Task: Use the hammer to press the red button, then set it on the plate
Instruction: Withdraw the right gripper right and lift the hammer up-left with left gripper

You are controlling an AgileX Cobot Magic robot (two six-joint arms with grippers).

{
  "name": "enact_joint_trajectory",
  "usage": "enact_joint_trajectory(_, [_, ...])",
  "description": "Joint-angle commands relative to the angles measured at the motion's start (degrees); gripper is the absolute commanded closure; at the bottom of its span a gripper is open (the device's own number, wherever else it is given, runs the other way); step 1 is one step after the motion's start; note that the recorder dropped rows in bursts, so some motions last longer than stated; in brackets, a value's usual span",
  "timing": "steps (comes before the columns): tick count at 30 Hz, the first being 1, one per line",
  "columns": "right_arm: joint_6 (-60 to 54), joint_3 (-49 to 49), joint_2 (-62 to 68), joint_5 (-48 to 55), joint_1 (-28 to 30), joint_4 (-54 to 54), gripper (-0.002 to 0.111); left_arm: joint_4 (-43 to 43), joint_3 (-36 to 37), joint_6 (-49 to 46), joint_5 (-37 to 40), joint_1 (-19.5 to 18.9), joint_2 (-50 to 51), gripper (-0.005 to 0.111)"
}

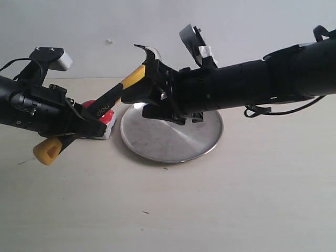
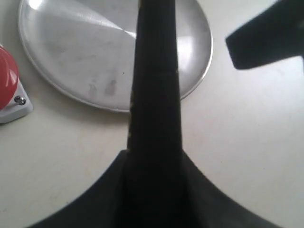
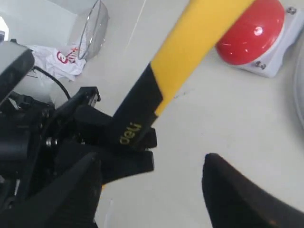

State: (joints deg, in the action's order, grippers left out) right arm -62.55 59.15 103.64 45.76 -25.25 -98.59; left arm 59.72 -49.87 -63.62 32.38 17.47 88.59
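Left gripper (image 1: 88, 124) jaws clamp hammer (image 1: 109, 98) beside plate (image 1: 157, 143) rim.

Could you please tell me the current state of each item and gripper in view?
hammer: lifted, slanted, head uppermost.
left gripper: shut on the hammer's handle.
right gripper: open, near the hammer's head.
red button: nothing touching it.
plate: flat on the table, empty.

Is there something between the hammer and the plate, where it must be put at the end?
Nothing visible lies on the plate. However, the open right gripper and its arm hang over the plate's rear part, close beside the head of the hammer, which the left gripper holds by its handle. They may block the way down.
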Motion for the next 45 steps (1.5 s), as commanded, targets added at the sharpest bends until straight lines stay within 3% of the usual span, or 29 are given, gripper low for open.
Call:
enact_joint_trajectory(1, [-8.69,-6.69,-5.1,-2.84,-0.09,-1.36,0.056,2.02,-0.93,1.23,-1.41,0.27,-1.48,0.107])
enact_joint_trajectory(3, [-12.39,-10.6,-7.87,-6.98,-0.09,-1.36,0.067,2.02,-0.93,2.04,-1.53,0.27,-2.53,0.107])
enact_joint_trajectory(8, [-23.01,-20.24,-18.39,-16.15,-0.09,-1.36,0.108,2.47,-0.81,2.97,-1.67,0.27,-5.85,0.107])
enact_joint_trajectory(20, [-37.7,-42.6,-56.54,-38.62,-0.09,-1.36,0.108,4.61,4.72,3.19,-7.34,0.27,-15.5,0.107])
enact_joint_trajectory(26, [-36.26,-49.12,-74.94,-39.51,-0.09,-1.36,0.108,9.49,8.33,1.83,-9.03,0.27,-19.64,0.107])
enact_joint_trajectory(31, [-36.26,-54.13,-81.28,-39.95,-0.09,-1.36,0.108,13.78,13.64,-1.12,-13.17,0.27,-23.79,0.107])
enact_joint_trajectory(41, [-36.13,-58.2,-82.22,-39.85,-0.09,-1.36,0.108,15.98,22.33,-2.36,-16.05,0.27,-31.55,0.107])
enact_joint_trajectory(45, [-30.2,-58.2,-82.22,-36.09,-0.09,-1.36,0.108,15.98,24.74,-1.64,-20.18,0.27,-33.47,0.107])
